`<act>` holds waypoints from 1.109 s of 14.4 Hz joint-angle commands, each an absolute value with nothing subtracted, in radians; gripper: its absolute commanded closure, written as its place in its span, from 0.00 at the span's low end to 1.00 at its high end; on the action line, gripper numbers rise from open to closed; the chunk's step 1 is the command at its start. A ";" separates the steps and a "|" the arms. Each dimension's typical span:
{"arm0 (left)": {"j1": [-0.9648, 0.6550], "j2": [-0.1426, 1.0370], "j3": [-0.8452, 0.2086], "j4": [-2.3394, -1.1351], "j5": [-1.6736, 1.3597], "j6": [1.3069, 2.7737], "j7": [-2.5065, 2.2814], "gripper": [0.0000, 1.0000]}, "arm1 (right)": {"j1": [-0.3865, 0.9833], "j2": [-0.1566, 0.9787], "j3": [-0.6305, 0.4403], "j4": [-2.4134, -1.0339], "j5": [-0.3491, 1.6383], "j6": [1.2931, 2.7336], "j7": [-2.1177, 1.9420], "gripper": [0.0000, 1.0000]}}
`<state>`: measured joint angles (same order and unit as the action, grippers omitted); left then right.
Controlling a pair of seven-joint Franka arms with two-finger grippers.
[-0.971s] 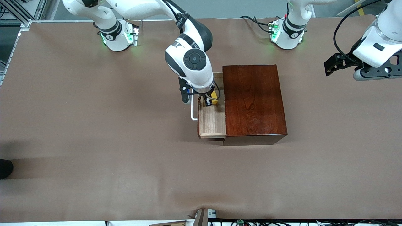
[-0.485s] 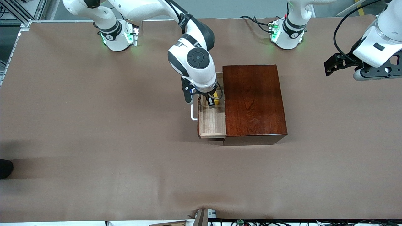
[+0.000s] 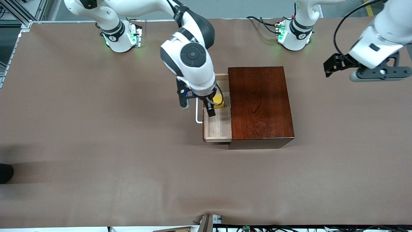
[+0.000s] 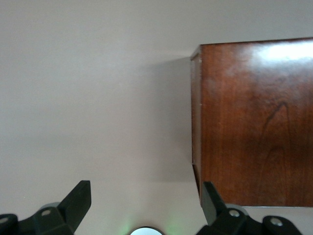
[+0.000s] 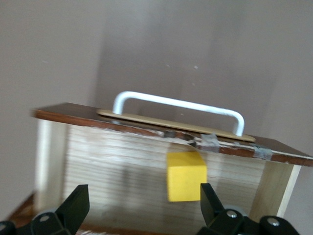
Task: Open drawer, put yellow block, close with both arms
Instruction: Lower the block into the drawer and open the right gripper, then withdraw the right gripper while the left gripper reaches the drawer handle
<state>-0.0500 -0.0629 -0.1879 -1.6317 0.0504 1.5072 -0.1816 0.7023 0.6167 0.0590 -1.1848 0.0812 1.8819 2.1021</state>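
Note:
The drawer [image 3: 219,125] stands pulled out of the dark-red box [image 3: 260,103] toward the right arm's end of the table, its white handle [image 3: 197,114] in front. The yellow block [image 3: 219,100] lies in the tray, free. My right gripper [image 3: 210,109] hangs open and empty just above the tray beside the block. The right wrist view shows the block [image 5: 186,176] on the tray floor, the handle [image 5: 178,105] and the open right gripper [image 5: 143,208]. My left gripper [image 3: 375,74] is up over the table toward the left arm's end, open and empty [image 4: 145,200].
The box's glossy top and one corner show in the left wrist view [image 4: 254,122], with brown table covering [image 4: 98,98] beside it. The arms' green-lit bases [image 3: 120,37] [image 3: 294,35] stand farthest from the front camera. Cables [image 3: 260,21] lie near the left base.
My right gripper has opened, let go of the yellow block and risen a little; the block now rests in the tray. My left arm has shifted slightly toward the box.

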 commanded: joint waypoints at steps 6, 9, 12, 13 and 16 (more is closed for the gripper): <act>-0.057 0.043 -0.428 -1.595 0.034 1.548 -0.567 0.00 | 0.448 0.473 0.080 -1.170 0.081 1.678 1.651 0.00; -0.067 0.162 -0.546 -1.514 0.041 1.589 -0.777 0.00 | 0.365 0.425 0.080 -1.170 0.095 1.622 1.452 0.00; -0.178 0.302 -0.558 -1.418 0.051 1.650 -0.957 0.00 | 0.272 0.393 0.080 -1.170 0.117 1.553 1.204 0.00; -0.214 0.340 -0.555 -1.395 0.055 1.685 -1.010 0.00 | 0.249 0.381 0.078 -1.170 0.117 1.527 1.119 0.00; -0.314 0.454 -0.548 -1.335 0.098 1.804 -1.202 0.00 | 0.178 0.356 0.075 -1.170 0.118 1.454 0.950 0.00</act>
